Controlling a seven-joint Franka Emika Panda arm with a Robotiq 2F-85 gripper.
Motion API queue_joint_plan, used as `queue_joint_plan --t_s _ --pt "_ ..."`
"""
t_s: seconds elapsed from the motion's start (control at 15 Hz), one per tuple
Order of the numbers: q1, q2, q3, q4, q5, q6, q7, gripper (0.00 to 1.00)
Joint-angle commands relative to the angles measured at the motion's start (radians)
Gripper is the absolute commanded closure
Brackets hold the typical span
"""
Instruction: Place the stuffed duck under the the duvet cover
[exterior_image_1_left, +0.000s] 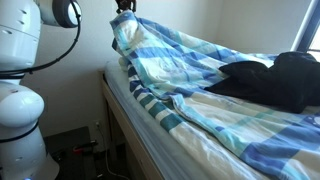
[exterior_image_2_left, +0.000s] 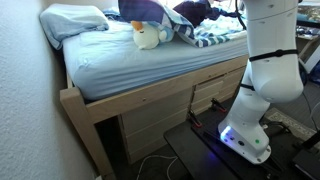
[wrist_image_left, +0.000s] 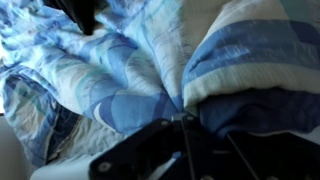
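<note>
Hanging in a peak from the gripper (exterior_image_1_left: 125, 6), the duvet cover (exterior_image_1_left: 200, 60) is pinched near one edge and held up off the bed. In the wrist view the striped cloth bunches into the dark fingers (wrist_image_left: 165, 140) at six o'clock, so the claw seems clenched on the fabric, though the blur there leaves the pads themselves unclear. In an exterior view the stuffed duck (exterior_image_2_left: 148, 36) sits in the open on the plain pale sheet (exterior_image_2_left: 120, 62). The raised fold of cover hangs just above it at twelve o'clock, and the rest of the cover is heaped at its three o'clock. Bare sheet lies open from the duck's six to nine o'clock, out to the mattress edge and the wooden bed frame (exterior_image_2_left: 140, 98). A light blue pillow (exterior_image_2_left: 72, 20) rests at the duck's ten o'clock, close to the wall (exterior_image_2_left: 25, 100). A black bundle (exterior_image_1_left: 275, 78) lies on the cover, at four o'clock from the claw. The robot's white body (exterior_image_2_left: 268, 70) stands beside the bed at the duck's four o'clock, near the drawers (exterior_image_2_left: 150, 125).
</note>
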Motion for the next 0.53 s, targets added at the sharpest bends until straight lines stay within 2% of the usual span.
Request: queue_joint_plan --t_s 0.0,0.27,0.47 --pt "-0.018 -0.044 0.036 -0.041 0.106 -0.029 -0.007 0.97" --pt "-0.041 -0.034 0.037 -0.057 0.200 -0.052 -0.007 0.97" --pt "-0.071 -0.011 0.040 -0.090 0.314 -0.053 0.008 0.97"
